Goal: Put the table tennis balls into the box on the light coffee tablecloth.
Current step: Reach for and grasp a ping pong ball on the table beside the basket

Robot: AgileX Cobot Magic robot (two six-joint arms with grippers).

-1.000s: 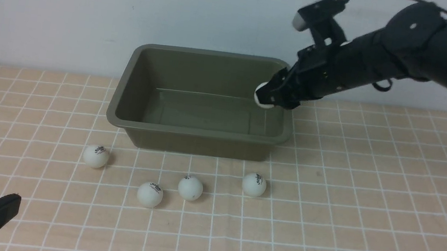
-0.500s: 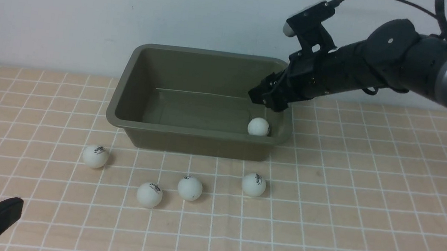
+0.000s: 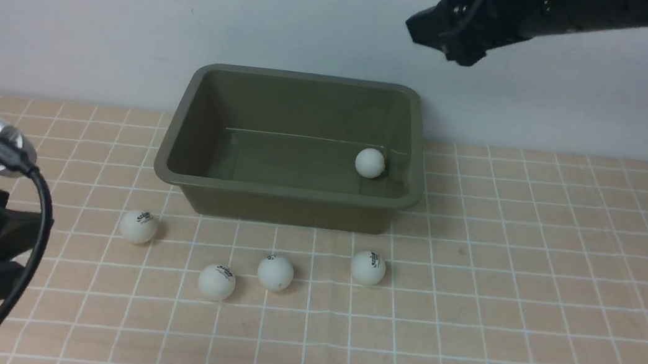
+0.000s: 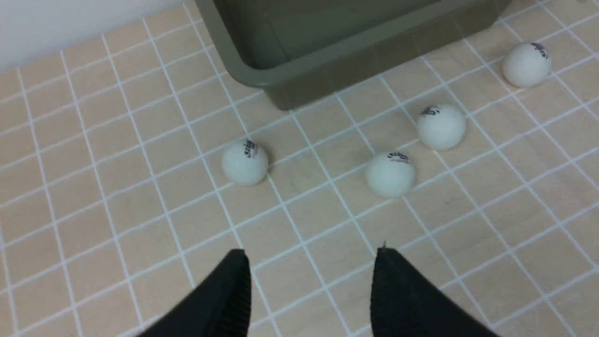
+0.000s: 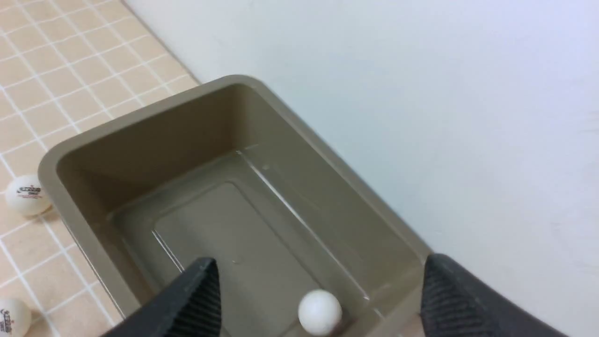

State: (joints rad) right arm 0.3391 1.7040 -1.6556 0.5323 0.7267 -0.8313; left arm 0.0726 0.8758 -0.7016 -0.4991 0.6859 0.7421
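Near left: the left gripper [image 4: 310,252], black with ribbed fingers, is hanging over the light coffee tablecloth [image 3: 534,297], a tan-peach cloth gridded with thin white lines. Its jaws are standing moderately apart with nothing between them.

Ahead of it, four small white matte table tennis balls, each bearing a dark printed logo, are lying on the cloth in a loose row. They are on the near side of the box, and none is touching another or the box. The nearest ball [image 3: 217,282] is sitting left of centre, with the second ball [image 3: 276,273] just beside it to the right. The rightmost ball [image 3: 368,267] and the leftmost ball [image 3: 138,226] are lying slightly farther back, well apart.

Behind them the rectangular olive-green plastic box [image 3: 285,192], lidless with rounded corners and a flared rim, is standing upright on the cloth against the pale wall. A fifth ball [image 3: 369,163] is resting on its floor at the right end, close to the right wall.

Far right: the right gripper [image 5: 319,260] is hovering high over the box's right end, well clear of the rim. Its jaws are spreading wide and holding nothing.
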